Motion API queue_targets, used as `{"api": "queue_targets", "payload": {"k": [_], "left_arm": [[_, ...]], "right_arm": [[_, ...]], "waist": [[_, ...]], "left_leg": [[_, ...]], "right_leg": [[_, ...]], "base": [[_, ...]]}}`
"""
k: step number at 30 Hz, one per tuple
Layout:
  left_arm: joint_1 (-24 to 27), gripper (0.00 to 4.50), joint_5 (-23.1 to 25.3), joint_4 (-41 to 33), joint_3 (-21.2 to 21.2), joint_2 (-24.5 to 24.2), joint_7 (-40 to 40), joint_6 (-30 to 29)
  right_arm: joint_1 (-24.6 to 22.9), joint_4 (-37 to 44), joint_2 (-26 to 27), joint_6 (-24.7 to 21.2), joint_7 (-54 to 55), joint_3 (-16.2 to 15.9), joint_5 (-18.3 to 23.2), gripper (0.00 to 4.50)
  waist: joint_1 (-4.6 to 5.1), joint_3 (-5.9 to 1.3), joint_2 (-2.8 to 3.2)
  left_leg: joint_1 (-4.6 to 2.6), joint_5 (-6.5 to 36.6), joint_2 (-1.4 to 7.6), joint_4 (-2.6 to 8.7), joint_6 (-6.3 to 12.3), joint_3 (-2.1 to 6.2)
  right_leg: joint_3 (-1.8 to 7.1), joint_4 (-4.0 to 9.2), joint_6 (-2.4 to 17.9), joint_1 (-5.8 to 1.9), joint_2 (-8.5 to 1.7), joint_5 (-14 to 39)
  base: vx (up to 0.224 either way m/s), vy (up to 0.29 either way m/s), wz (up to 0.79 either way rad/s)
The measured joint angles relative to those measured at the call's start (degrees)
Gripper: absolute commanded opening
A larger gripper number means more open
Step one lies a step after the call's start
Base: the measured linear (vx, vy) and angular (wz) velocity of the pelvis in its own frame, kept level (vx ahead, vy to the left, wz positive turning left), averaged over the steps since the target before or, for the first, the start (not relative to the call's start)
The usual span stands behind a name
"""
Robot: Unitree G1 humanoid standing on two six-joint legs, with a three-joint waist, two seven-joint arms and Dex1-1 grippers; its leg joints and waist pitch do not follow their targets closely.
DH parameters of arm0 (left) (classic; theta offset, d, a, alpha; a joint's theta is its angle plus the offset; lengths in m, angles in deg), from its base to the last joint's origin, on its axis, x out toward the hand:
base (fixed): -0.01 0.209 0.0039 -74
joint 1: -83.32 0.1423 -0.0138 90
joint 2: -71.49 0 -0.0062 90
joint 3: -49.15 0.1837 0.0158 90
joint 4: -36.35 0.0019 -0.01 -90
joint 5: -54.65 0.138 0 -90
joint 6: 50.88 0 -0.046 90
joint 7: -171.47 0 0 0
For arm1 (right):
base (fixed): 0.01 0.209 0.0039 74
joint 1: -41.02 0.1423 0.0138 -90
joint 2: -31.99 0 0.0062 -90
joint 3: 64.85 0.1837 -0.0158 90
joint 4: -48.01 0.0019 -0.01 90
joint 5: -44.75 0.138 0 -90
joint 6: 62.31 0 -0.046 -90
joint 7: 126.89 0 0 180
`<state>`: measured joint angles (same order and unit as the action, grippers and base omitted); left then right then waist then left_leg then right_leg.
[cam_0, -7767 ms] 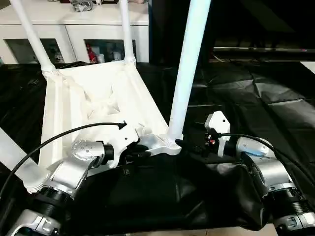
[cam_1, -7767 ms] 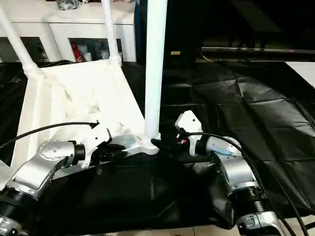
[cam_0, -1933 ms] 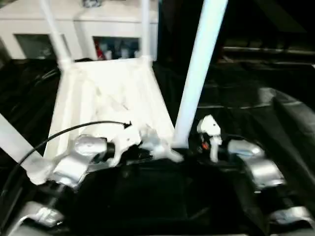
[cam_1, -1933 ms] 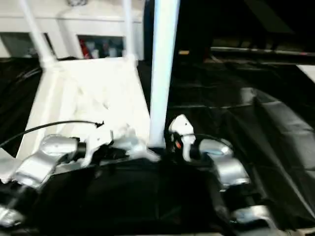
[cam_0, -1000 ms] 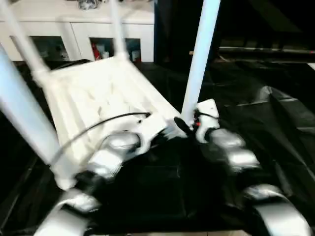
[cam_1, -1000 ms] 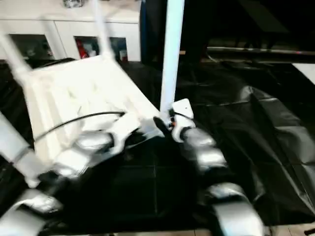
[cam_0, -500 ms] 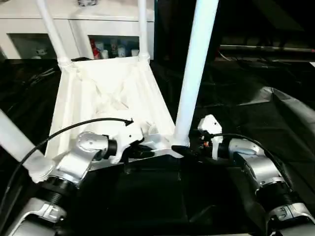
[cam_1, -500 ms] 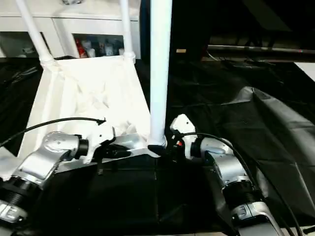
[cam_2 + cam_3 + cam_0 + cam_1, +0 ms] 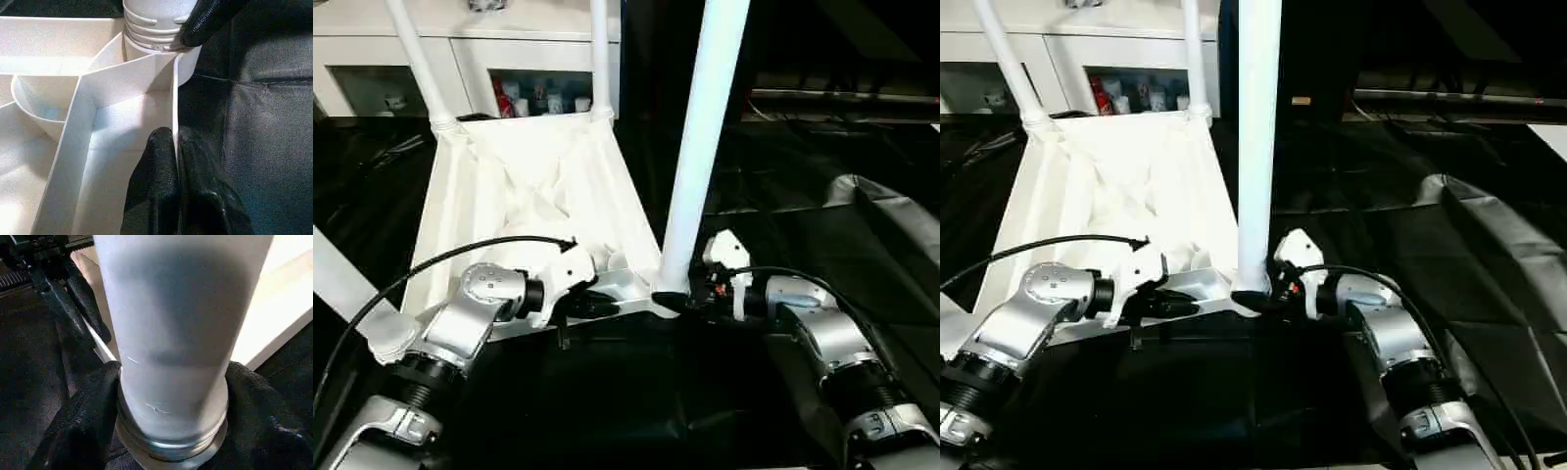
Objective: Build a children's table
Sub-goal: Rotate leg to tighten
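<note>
The children's table lies upside down on a black sheet, its ribbed white tabletop (image 9: pixel 529 186) facing up. White legs stand in its corner sockets: two at the far corners (image 9: pixel 416 59) (image 9: pixel 599 59), one at the near left (image 9: pixel 342 284) and one at the near right (image 9: pixel 700 147). My left gripper (image 9: pixel 597 305) is shut on the thin near wall of the tabletop (image 9: pixel 122 98), just beside the near right socket. My right gripper (image 9: pixel 674 299) reaches in from the right. Its black fingers (image 9: pixel 83 421) press both sides of that leg's base (image 9: pixel 176 308).
A white cabinet (image 9: pixel 509 49) with glass doors stands behind the table. The black sheet (image 9: pixel 783 176) covers a work table, with a raised fold (image 9: pixel 891 211) at the right. A black cable (image 9: pixel 460 257) arches over my left forearm.
The view swung a second ago and has settled. My right gripper's fingers have closed in on the near right leg's base. The left gripper keeps its hold on the wall.
</note>
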<state>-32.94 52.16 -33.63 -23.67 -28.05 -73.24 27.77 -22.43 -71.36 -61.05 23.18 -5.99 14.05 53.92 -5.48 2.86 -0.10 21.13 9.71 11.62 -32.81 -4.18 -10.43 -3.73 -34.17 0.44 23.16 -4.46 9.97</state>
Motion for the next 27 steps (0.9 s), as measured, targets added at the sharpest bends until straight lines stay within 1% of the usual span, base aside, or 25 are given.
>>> {"api": "queue_targets", "payload": {"k": [5, 7, 10, 13, 15, 16, 19, 22, 23, 25, 27], "left_arm": [[0.0, 0.00, 0.2, 0.0, 0.0, 0.8, 1.3, -0.3], [-1.7, 0.00, 1.7, 2.6, -0.4, 3.5, 6.2, -1.3], [-5.0, 0.00, 4.5, 7.0, -0.9, 8.8, 15.4, -3.7], [-6.6, 0.00, 5.0, 9.0, -1.1, 12.3, 20.9, -5.7], [-9.5, 0.00, 6.6, 12.8, -1.6, 17.4, 27.5, -8.0], [-9.8, 0.00, 6.9, 13.1, -1.5, 18.7, 29.3, -8.5], [-10.5, 0.00, 7.8, 14.1, -1.2, 20.9, 32.2, -8.8], [-10.5, 0.00, 8.4, 14.2, -1.0, 21.1, 32.8, -8.4], [-10.5, 0.00, 8.4, 14.2, -0.9, 21.0, 32.8, -8.3], [-10.5, 0.00, 8.5, 14.2, -0.9, 20.5, 32.5, -8.1], [-10.5, 0.00, 8.5, 14.1, -0.6, 20.0, 32.1, -7.6]], "right_arm": [[0.1, -0.4, 0.5, 0.1, 2.0, 0.1, -0.4, 2.76], [1.7, -4.6, 3.5, 0.3, 9.6, 2.0, -1.0, 2.76], [5.4, -10.8, 8.5, -0.5, 24.4, 5.4, -2.0, 2.75], [7.1, -13.6, 11.6, -1.0, 33.2, 6.9, -2.0, 2.75], [10.5, -18.2, 14.3, -1.1, 43.5, 9.1, -2.7, 2.75], [11.4, -19.1, 14.5, -1.1, 45.7, 9.3, -3.0, 2.75], [12.6, -21.7, 15.1, 0.4, 48.8, 9.6, -3.6, 2.75], [13.6, -23.6, 15.2, 1.5, 48.7, 9.9, -4.3, 2.75], [13.6, -23.8, 15.2, 1.8, 48.5, 10.2, -4.3, 3.10], [13.7, -24.4, 15.3, 2.9, 48.1, 10.7, -4.2, 3.48], [13.7, -25.3, 15.3, 3.6, 47.6, 10.7, -4.3, 3.55]], "waist": [[0.05, -0.01, -0.01], [0.37, -0.04, -0.06], [0.82, -0.02, -0.08], [0.79, -0.04, -0.06], [0.62, -0.04, -0.05], [0.55, -0.04, -0.06], [0.38, -0.11, 0.03], [0.35, -0.12, 0.03], [0.35, -0.12, 0.03], [0.35, -0.11, 0.03], [0.37, -0.11, 0.03]], "left_leg": [[-0.03, 0.0, 0.01, -0.06, 0.00, -0.01], [-0.14, 0.0, 0.01, -0.23, 0.00, -0.02], [-0.19, 0.0, 0.01, -0.31, -0.01, -0.02], [-0.28, 0.0, 0.01, -0.28, -0.01, 0.01], [-0.25, 0.0, -0.01, -0.32, -0.02, 0.02], [-0.21, 0.0, -0.01, -0.33, -0.02, 0.02], [-0.19, 0.0, -0.03, -0.38, -0.01, 0.02], [-0.17, 0.0, 0.00, -0.36, -0.01, 0.03], [-0.17, 0.0, 0.01, -0.35, -0.01, 0.04], [-0.16, 0.0, 0.01, -0.34, -0.01, 0.05], [-0.12, 0.0, 0.01, -0.34, -0.01, 0.05]], "right_leg": [[0.02, -0.06, 0.0, -0.02, 0.00, 0.0], [0.07, -0.26, 0.0, -0.08, 0.00, 0.0], [0.08, -0.30, -0.1, -0.04, -0.01, 0.0], [0.05, -0.32, -0.1, -0.10, -0.01, 0.0], [0.08, -0.31, -0.1, -0.09, -0.02, 0.0], [0.07, -0.26, -0.1, -0.10, -0.02, 0.0], [0.08, -0.25, -0.1, -0.16, -0.05, 0.0], [0.03, -0.32, 0.0, -0.15, -0.05, -0.1], [0.00, -0.32, 0.0, -0.15, -0.05, -0.1], [-0.01, -0.32, 0.0, -0.13, -0.05, -0.1], [-0.02, -0.31, -0.1, -0.10, -0.05, -0.1]], "base": [[0.000, 0.000, 0.00], [0.000, 0.000, 0.00], [-0.037, -0.002, -0.02], [0.000, 0.000, 0.00], [0.000, 0.000, 0.00], [0.000, 0.000, 0.00], [0.000, 0.000, 0.00], [0.000, 0.000, 0.00], [0.000, 0.000, 0.00], [0.000, 0.000, 0.00], [0.000, 0.000, 0.00]]}}
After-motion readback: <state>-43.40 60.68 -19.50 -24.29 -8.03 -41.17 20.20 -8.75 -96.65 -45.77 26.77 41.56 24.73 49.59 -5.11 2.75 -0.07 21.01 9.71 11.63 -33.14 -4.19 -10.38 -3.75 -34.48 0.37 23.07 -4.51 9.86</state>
